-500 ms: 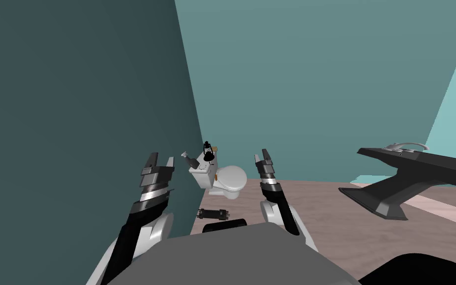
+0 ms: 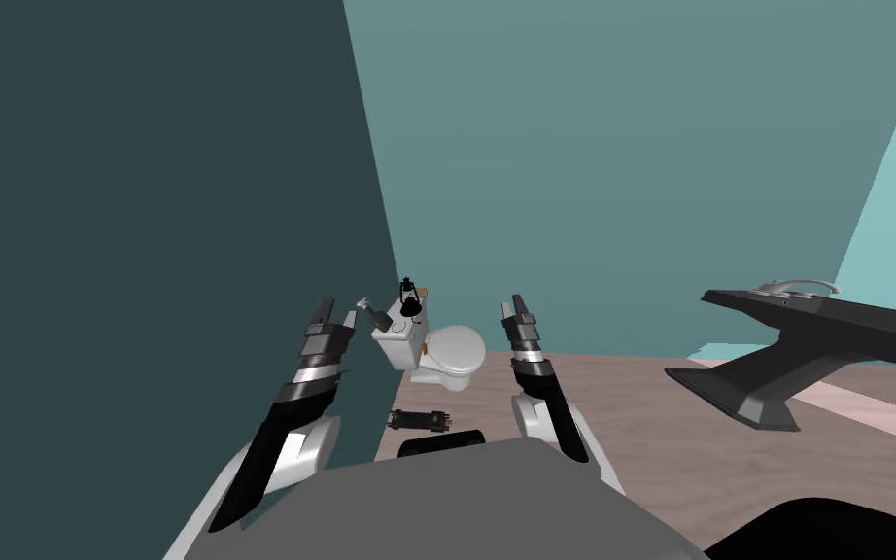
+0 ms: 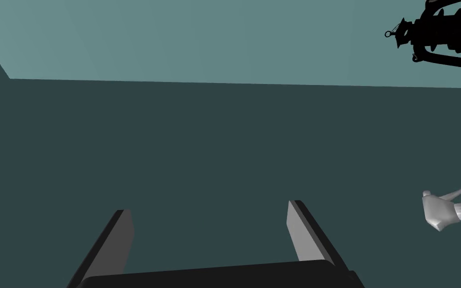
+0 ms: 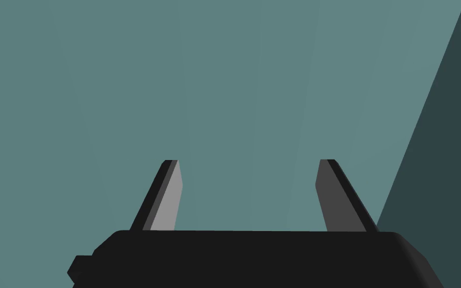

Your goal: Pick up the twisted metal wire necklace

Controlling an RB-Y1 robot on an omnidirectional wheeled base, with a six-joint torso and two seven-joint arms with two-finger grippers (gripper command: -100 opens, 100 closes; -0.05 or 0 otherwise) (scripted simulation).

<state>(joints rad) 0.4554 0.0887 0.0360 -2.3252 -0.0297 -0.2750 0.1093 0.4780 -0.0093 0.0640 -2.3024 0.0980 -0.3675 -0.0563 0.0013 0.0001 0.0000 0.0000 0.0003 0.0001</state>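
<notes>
Left jaws are spread wide and hold nothing, pointed at the dark teal wall (image 2: 145, 194). Right jaws are likewise spread and empty, facing the paler teal wall (image 2: 631, 146). A thin grey arch, apparently a faucet (image 2: 794, 287), stands on the black sink (image 2: 854, 326), well off to the right. A white toilet (image 2: 451, 352) stands on the brown floor (image 2: 670, 437) between the arms.

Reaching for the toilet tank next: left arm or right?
Left, I'd judge. The left gripper stands open and looks nearer the tank, and its wrist view catches the lantern on it. The right gripper, also open, faces bare wall.
</notes>
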